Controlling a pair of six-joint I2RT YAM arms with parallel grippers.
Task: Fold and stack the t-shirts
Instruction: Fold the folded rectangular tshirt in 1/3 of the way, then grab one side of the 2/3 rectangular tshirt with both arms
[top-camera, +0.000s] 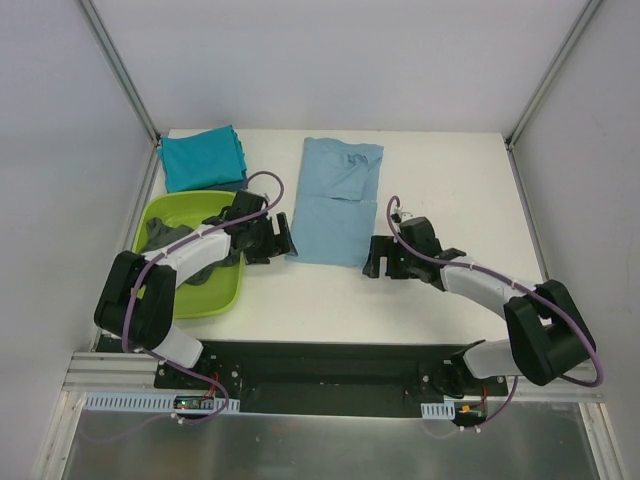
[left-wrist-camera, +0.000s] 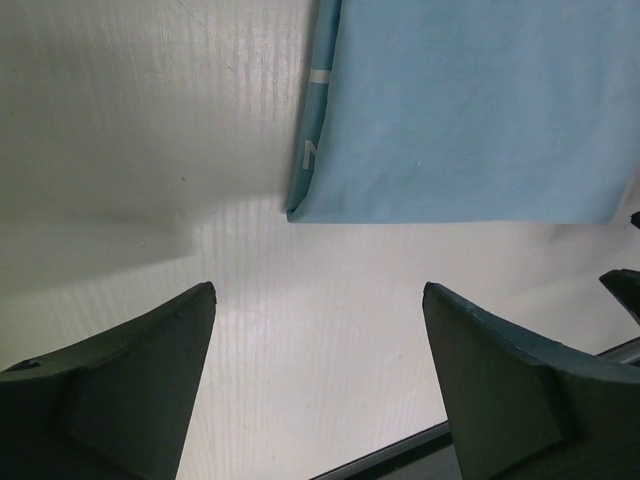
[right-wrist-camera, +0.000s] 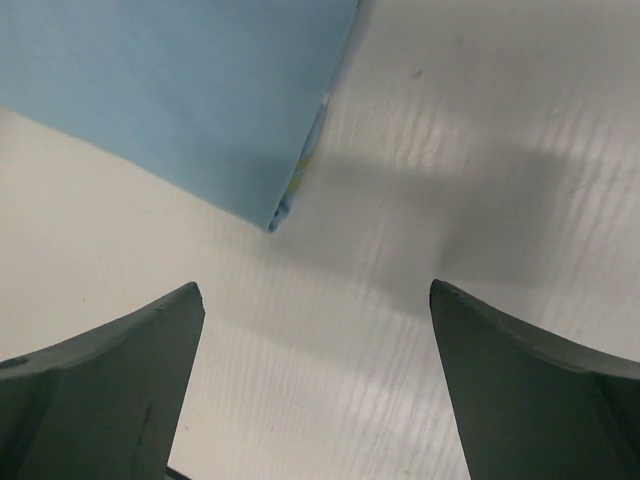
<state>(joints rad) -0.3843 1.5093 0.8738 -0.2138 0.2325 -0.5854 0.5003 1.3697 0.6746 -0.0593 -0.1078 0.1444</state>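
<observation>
Farthest to the left of our left gripper (top-camera: 284, 237), and beyond it toward the back of the table (top-camera: 450, 180), lies a teal t-shirt (top-camera: 203, 160), folded into a rough square. A darker layer of cloth peeks out under its near right edge; we cannot tell what it is. Just behind and to the left of the same gripper sits the lime-green tub (top-camera: 215, 292), with a dark grey t-shirt (top-camera: 160, 235) crumpled inside. Our left arm reaches across over the tub.

Our left gripper (left-wrist-camera: 318, 300) stands open, its two fingers wide apart with only bare table (left-wrist-camera: 150, 120) between them. It holds nothing. Just ahead of its fingertips is the near left corner of the light blue t-shirt (left-wrist-camera: 470, 110), apart from the fingers, with a bit of white print showing along the folded edge.

From above, the light blue t-shirt (top-camera: 335, 200) lies flat as a long folded strip running away from both grippers, between them and a little beyond. A sleeve is tucked over its far half.

Our right gripper (top-camera: 376, 258) sits just beside the strip's near right corner. From the wrist, this gripper (right-wrist-camera: 315, 290) is also spread open and empty over the table (right-wrist-camera: 480, 120). The corner of the light blue t-shirt (right-wrist-camera: 170, 90) lies ahead and toward its left finger, not touching it. A trace of coloured print shows at the folded edge.
</observation>
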